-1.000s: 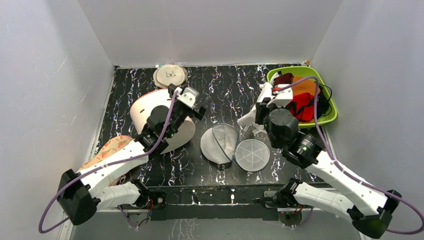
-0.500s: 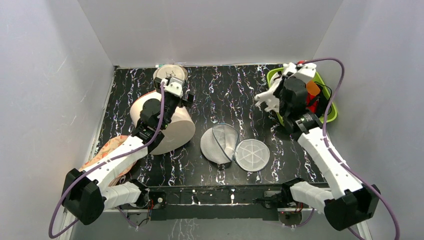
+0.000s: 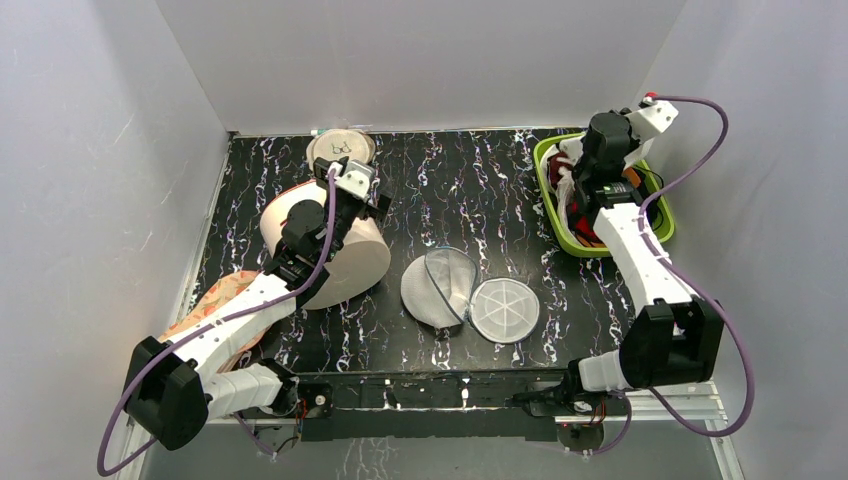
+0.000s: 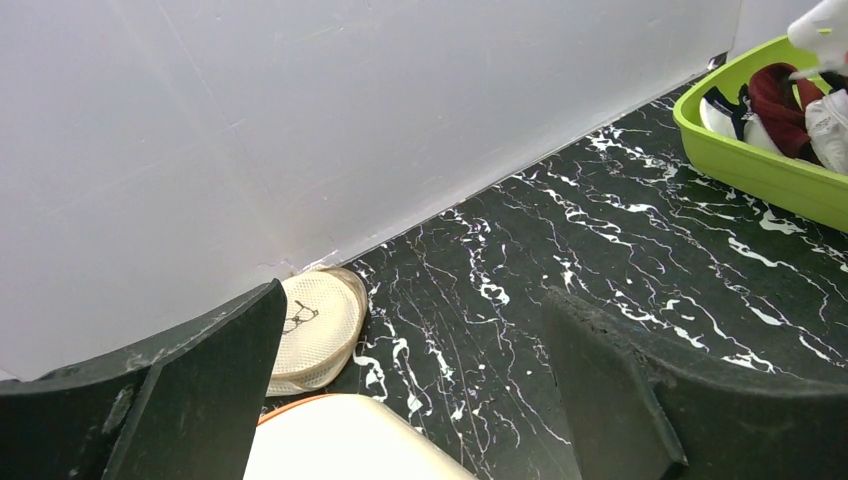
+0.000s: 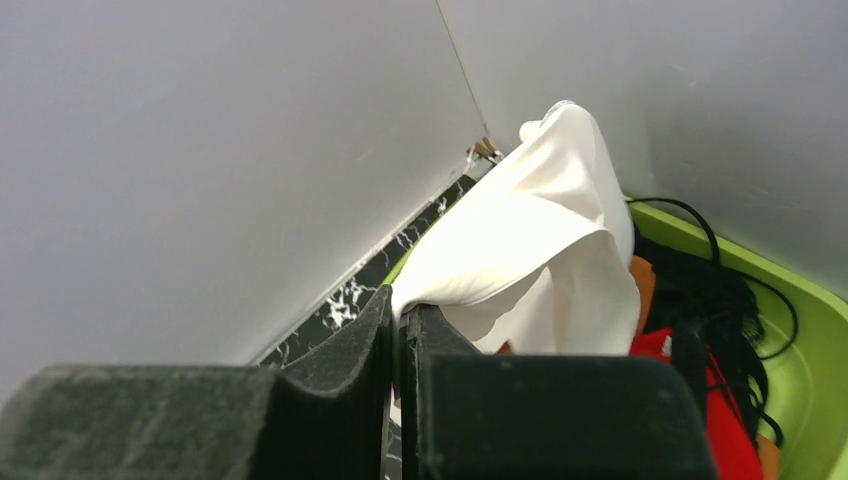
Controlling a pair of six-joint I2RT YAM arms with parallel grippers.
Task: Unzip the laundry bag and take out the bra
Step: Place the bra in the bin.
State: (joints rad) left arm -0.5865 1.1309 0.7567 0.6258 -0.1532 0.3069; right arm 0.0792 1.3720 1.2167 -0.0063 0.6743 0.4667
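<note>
Shifts right gripper (image 5: 400,325) from laundry bag (image 3: 440,285) to above green bin (image 4: 760,178), clamps white cloth (image 5: 540,230), probably for dropping; leaves left gripper (image 4: 410,300) agape.

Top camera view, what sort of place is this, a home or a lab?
Probably a robot test cell, not a home: plain grey walls box in a black marbled table, left arm and right arm are bolted at its near edge, and a green bin holds garments.

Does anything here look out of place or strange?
Nothing is odd for this task: the right gripper is shut on the white bra above the green bin, while other clothing lies inside that bin. The laundry bag lies unzipped, halves spread, mid-table.
</note>
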